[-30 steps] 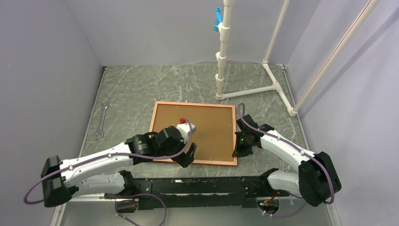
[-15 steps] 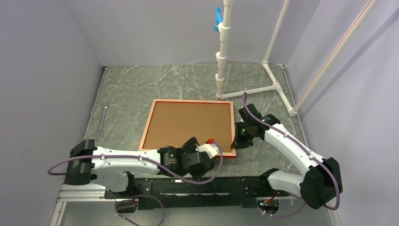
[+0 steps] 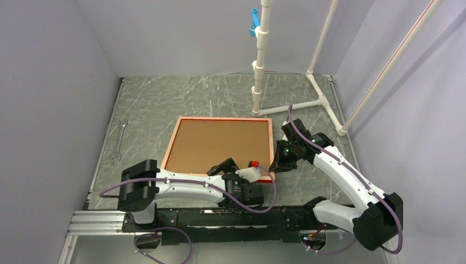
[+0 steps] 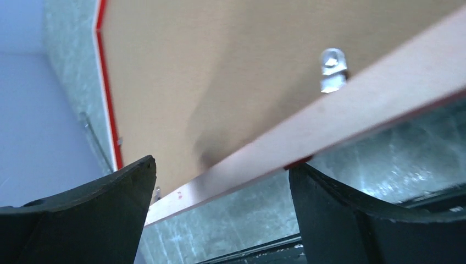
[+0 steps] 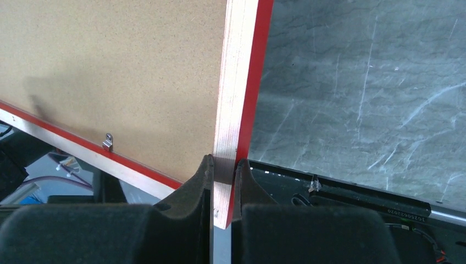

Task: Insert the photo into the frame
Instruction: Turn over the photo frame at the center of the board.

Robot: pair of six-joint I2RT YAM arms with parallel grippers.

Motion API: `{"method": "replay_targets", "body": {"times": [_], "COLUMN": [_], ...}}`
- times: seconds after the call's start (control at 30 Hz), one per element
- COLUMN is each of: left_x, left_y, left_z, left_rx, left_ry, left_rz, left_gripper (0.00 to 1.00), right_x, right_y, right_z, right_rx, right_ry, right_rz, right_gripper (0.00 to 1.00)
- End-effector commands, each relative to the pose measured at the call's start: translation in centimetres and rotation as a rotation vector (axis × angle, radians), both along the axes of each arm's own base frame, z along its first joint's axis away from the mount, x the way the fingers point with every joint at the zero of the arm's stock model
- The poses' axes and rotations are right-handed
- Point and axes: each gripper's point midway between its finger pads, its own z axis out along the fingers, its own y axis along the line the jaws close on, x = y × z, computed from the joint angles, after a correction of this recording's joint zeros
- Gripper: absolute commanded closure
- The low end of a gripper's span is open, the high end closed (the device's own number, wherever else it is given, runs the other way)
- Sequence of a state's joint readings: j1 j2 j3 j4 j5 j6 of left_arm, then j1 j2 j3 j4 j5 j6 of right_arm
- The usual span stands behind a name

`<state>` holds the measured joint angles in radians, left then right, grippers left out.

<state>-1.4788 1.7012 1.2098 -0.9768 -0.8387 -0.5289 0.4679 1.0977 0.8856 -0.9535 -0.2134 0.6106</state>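
Right pincer (image 5: 222, 165) is clamped on the frame (image 3: 220, 144), right on its thin side rail, with bare wood against one jaw and the red face against the other. The brown back faces up, and the whole thing looks tipped up off the bench (image 3: 165, 104) a bit rather than lying flat. Left pincer (image 4: 220, 168) is wide open with nothing in it. The frame's near rail runs straight across the gap between its jaws, and there's a little metal clip (image 4: 332, 69) just beyond that rail on the backing. Can't see the photo in any view, so no idea if it's already under the backing or off camera somewhere. My read is I'm about to take a second hold on that near rail to steady or turn the frame. To do it right I'd ease the left one forward until the rail sits deep between the jaws, close gently, and stay off the clip. The right grip stays firm till the left has it, since a one-edge pinch on a thin rail lets the frame swing. Then both move together, or the frame gets twisted.
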Motion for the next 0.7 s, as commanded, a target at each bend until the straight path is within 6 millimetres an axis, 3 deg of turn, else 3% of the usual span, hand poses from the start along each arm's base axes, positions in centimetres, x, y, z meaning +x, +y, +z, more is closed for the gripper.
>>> {"method": "replay_targets", "body": {"times": [0.0, 0.1, 0.27, 0.47, 0.57, 0.67], "left_x": [1.2, 1.3, 1.4, 1.4, 1.6, 1.7], "left_y": [1.9, 2.1, 2.2, 2.5, 2.8, 3.2], "left_z": [4.0, 4.3, 4.1, 4.2, 4.7, 5.4], "left_rx": [0.029, 0.029, 0.039, 0.085, 0.095, 0.103], "left_ry": [-0.179, -0.185, -0.181, -0.201, -0.221, -0.247], "left_rz": [0.087, 0.073, 0.058, 0.069, 0.082, 0.095], "left_gripper": [0.09, 0.18, 0.46, 0.61, 0.67, 0.73], "right_x": [0.4, 0.3, 0.4, 0.4, 0.6, 1.1], "right_y": [2.3, 2.5, 2.6, 3.1, 3.3, 3.1], "right_z": [3.2, 3.1, 3.3, 4.2, 5.0, 6.2], "right_rx": [0.143, 0.153, 0.163, 0.201, 0.214, 0.216], "right_ry": [-0.066, -0.062, -0.068, -0.086, -0.114, -0.164], "right_rz": [0.055, 0.059, 0.061, 0.080, 0.085, 0.081], "right_gripper": [1.00, 1.00, 1.00, 0.99, 0.92, 0.69]}}
